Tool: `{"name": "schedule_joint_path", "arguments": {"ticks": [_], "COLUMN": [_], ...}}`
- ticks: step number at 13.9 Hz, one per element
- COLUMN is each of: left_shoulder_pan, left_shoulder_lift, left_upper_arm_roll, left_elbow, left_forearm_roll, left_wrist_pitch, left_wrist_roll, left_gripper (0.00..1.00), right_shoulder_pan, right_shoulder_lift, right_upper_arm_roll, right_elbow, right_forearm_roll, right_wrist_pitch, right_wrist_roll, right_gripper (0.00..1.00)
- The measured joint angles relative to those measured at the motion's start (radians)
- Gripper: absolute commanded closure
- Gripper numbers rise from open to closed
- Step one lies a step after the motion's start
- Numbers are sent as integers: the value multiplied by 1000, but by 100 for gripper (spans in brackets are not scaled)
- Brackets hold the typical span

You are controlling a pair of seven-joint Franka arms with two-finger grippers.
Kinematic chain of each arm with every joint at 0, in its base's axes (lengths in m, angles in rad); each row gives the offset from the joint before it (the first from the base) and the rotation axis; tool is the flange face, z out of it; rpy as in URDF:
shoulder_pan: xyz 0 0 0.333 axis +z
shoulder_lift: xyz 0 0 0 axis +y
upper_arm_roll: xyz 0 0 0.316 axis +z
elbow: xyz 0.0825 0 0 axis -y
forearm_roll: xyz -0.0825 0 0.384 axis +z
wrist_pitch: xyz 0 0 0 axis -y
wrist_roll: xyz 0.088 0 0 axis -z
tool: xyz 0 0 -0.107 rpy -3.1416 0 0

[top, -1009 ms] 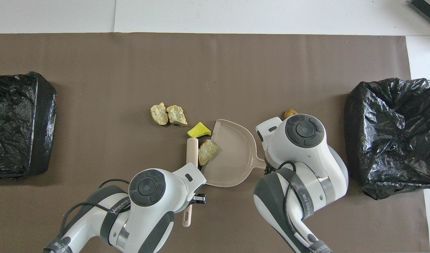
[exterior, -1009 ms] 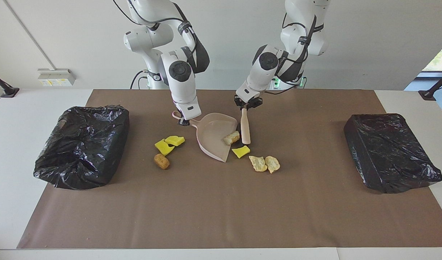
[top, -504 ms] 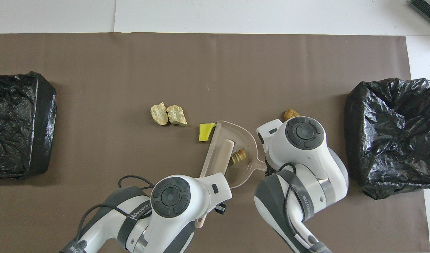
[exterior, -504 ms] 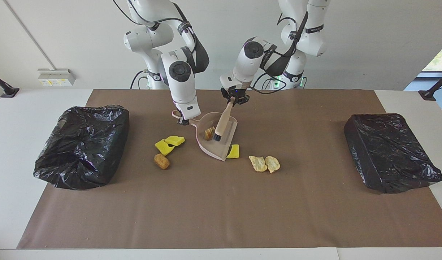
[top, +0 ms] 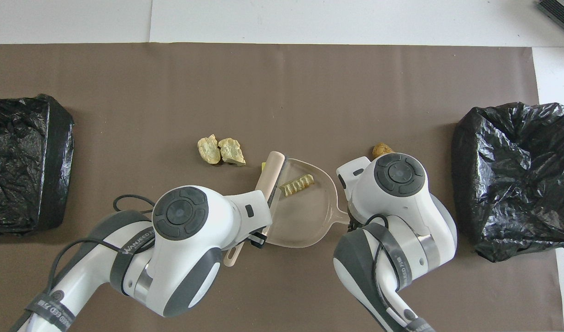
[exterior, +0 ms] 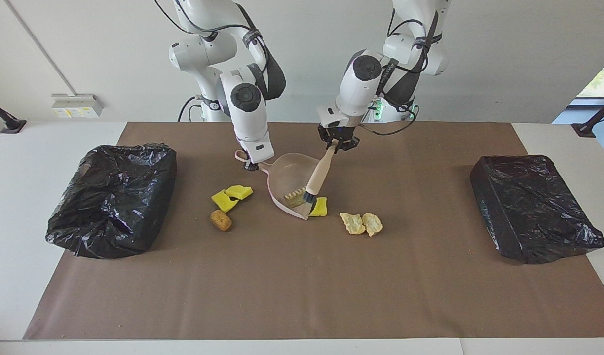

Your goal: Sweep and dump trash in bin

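The left gripper [exterior: 338, 143] pinches the brush [exterior: 318, 176] handle, bristles at the dustpan [exterior: 287, 173] lip, where one tan chunk [exterior: 294, 198] lies. The right gripper [exterior: 251, 165] is clamped on the dustpan handle. From the dustpan in the facing view: one yellow wedge [exterior: 319, 207] touching at 4 o'clock, two tan chunks [exterior: 361, 223] farther at 4, two wedges [exterior: 231, 195] and a brown nugget [exterior: 221, 220] at 8.

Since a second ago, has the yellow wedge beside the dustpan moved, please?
Yes. The yellow wedge has slid away from the two tan chunks and against the dustpan lip.
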State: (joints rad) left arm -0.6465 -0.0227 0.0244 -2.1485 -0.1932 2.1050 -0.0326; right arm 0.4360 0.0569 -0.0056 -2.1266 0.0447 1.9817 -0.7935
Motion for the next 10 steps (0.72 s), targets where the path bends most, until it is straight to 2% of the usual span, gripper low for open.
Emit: {"name": "schedule_joint_path", "arguments": {"ticks": [2,6,10], "left_shoulder_pan": [91,265,388], "left_shoulder_lift": [26,114,194], "left_upper_arm_roll": [3,5,5], "left_elbow": [26,156,181], "left_forearm_roll": [76,183,271], "left_wrist_pitch": [-6,-81,-80], "left_wrist_roll": [34,159,298], "left_gripper": [100,100,100], "right_shoulder_pan": [0,0,3], "right_shoulder_lift": [-6,-20,-23], "right_upper_arm_roll": [0,-1,-1], "right_elbow": [-17,-41,-57], "right_forearm_roll": [0,0,0], "right_wrist_pitch": [1,18,34], "right_wrist_roll": [0,0,9], "right_gripper": [100,100,100]}}
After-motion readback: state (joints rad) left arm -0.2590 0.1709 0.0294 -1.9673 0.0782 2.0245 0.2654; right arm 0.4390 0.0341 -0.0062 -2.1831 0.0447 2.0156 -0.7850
